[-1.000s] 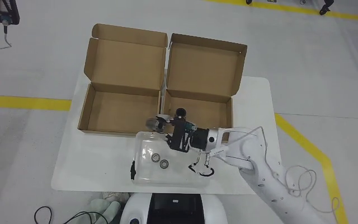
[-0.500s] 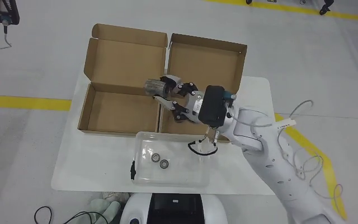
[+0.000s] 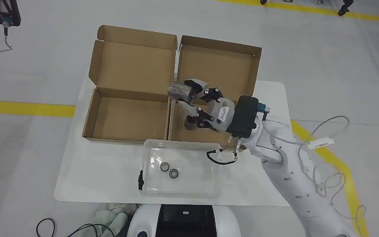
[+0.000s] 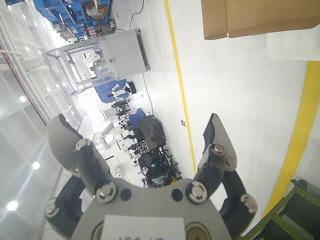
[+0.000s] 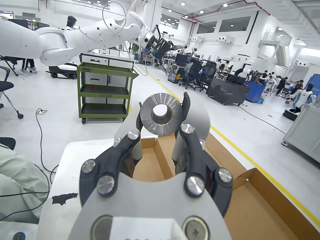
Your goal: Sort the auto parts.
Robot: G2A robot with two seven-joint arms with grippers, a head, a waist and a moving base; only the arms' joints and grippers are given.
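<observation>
White table (image 3: 112, 172) carries two open cardboard boxes side by side, the left-hand box (image 3: 127, 118) and the right-hand box (image 3: 234, 115), with a clear tray (image 3: 153, 185) in front holding two small bearings (image 3: 163, 167). Right gripper (image 3: 185, 96) jaws are clamped on a metal ring (image 3: 176, 90), held in the air above the boxes' adjoining walls. Left gripper (image 4: 136, 126) jaws are spread wide with nothing between them.

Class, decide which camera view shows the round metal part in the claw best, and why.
The right wrist view: the metal part faces the camera, its centre hole plain, gripped in the right claw. The top view shows it small, side-on, over the cardboard boxes. The left wrist view faces out across the room.
</observation>
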